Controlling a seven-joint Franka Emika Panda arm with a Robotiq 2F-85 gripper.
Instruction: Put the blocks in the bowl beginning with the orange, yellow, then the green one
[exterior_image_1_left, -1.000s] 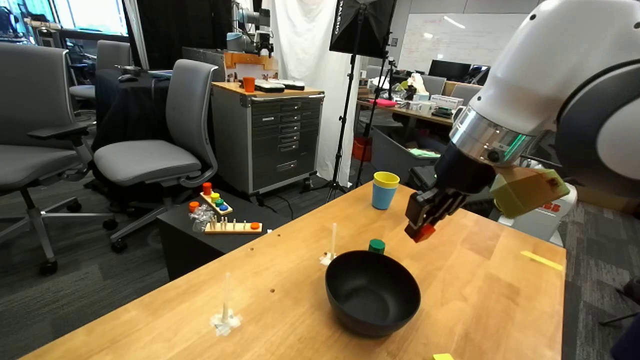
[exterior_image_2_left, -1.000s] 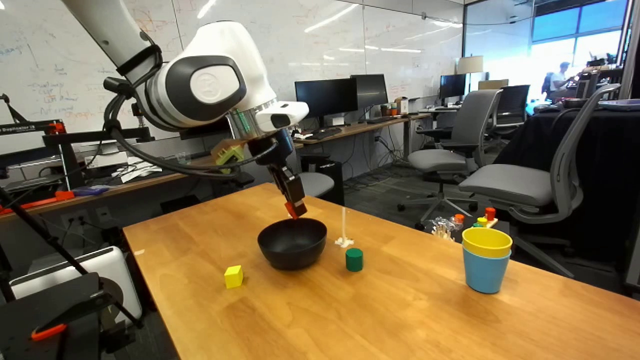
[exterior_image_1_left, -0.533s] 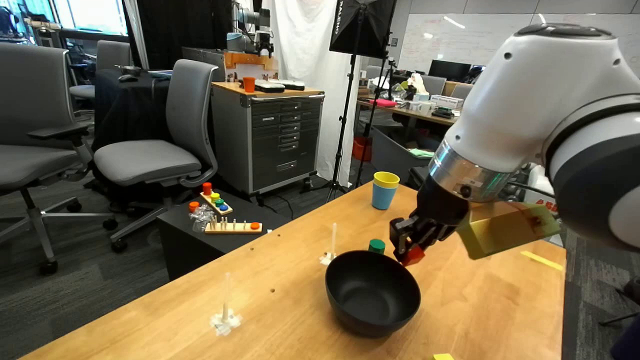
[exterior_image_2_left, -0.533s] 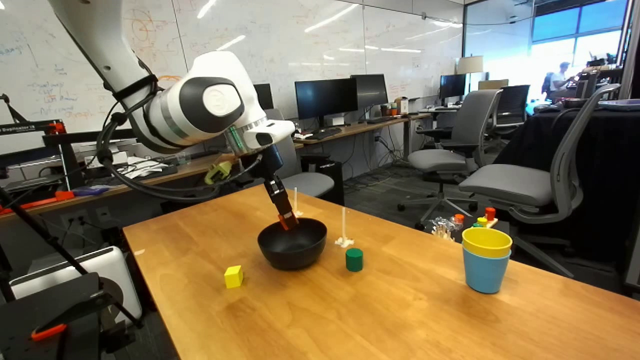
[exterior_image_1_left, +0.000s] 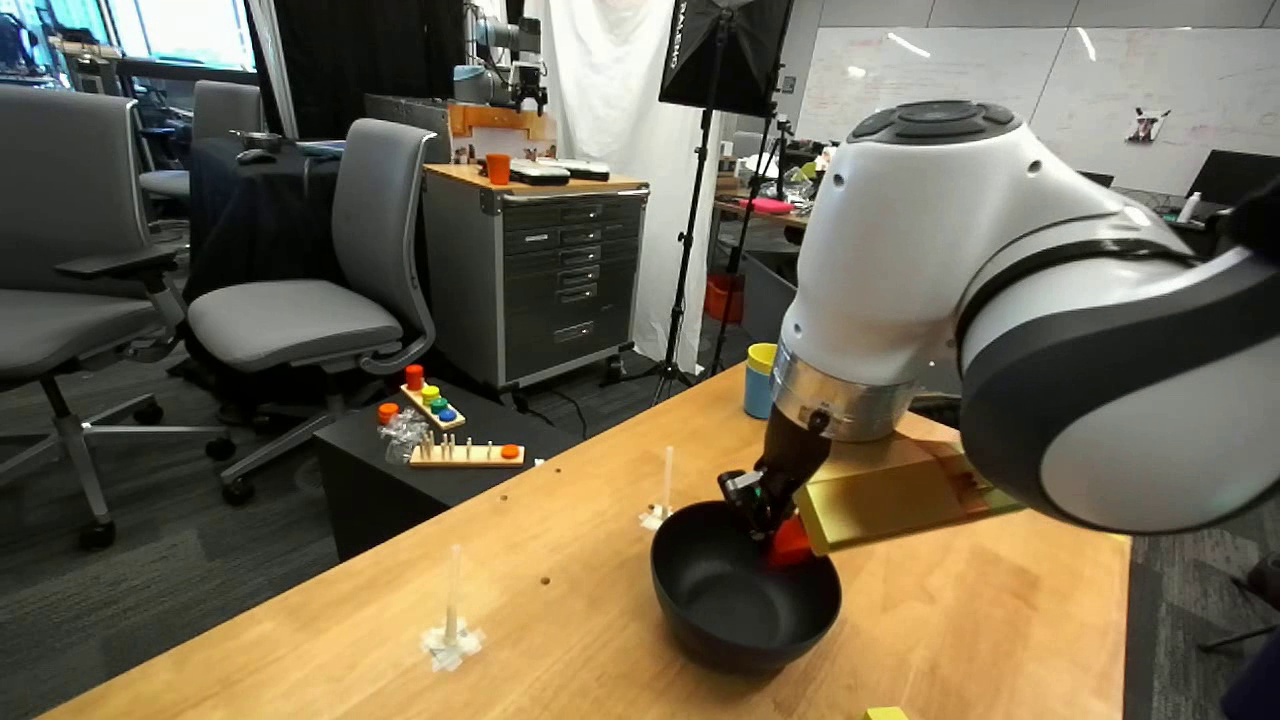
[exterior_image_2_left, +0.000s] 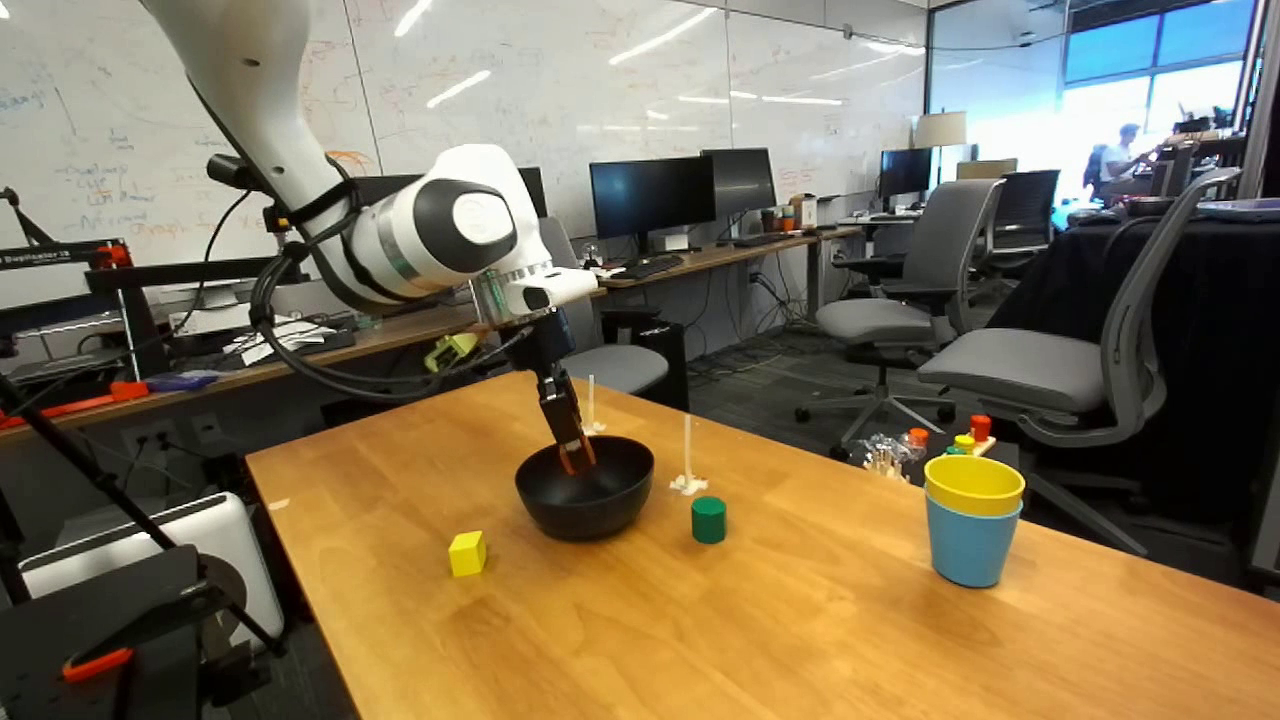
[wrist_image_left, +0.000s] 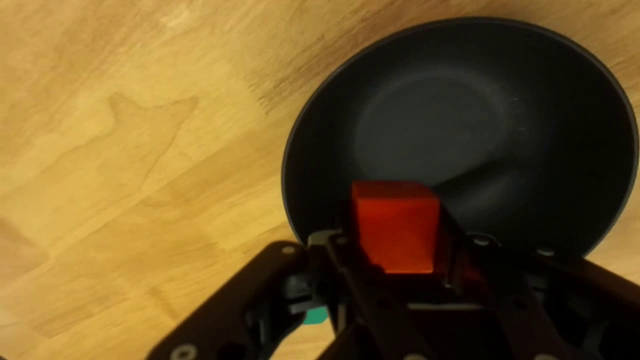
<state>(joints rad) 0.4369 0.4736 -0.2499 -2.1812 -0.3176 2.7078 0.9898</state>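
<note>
My gripper is shut on the orange block. It holds the block over the bowl, near one side of the mouth; the exact height above the bowl floor is hard to tell. The black bowl stands on the table in both exterior views. The orange block shows there too. The yellow block lies on the table beside the bowl. The green block, round-sided, stands on the bowl's other side. A sliver of it shows in the wrist view.
Thin upright sticks taped to the table stand near the bowl; one is close to the green block. Stacked yellow and blue cups stand farther along. A yellowish box-like piece sticks out from the arm.
My gripper has moved down and across to the bowl with the orange block in it. The block is now over the bowl's mouth. The bowl, yellow block and green block have not moved.
</note>
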